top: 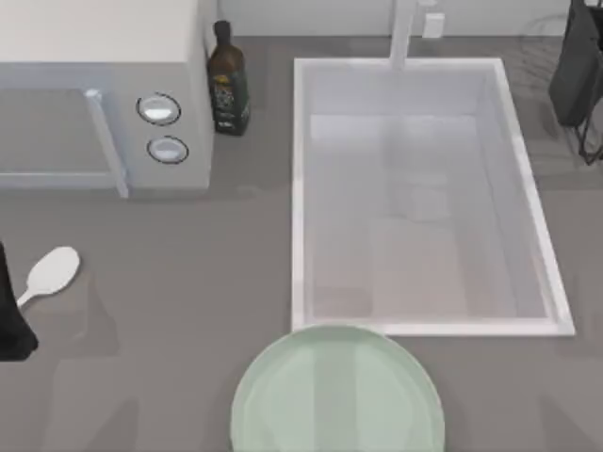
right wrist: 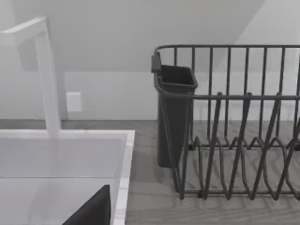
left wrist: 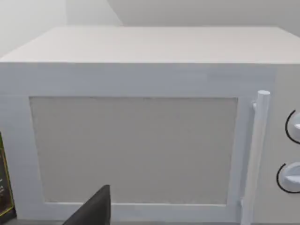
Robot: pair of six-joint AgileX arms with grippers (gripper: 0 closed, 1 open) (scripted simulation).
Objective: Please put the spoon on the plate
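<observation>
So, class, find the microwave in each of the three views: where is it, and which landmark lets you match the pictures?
Top view: the microwave sits at the upper left, left of the sink.
Left wrist view: front-on, its door and handle facing the camera.
Right wrist view: faces the sink's corner and the dish rack instead.
Shared landmark: the dark bottle beside the microwave, in the top and left wrist views.

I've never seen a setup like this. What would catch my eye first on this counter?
Probably the big pale green plate at the counter's near edge, just in front of the large white sink that takes up the middle. Next, the small white spoon lying alone at the far left, below the white microwave with a dark bottle beside it.
</observation>
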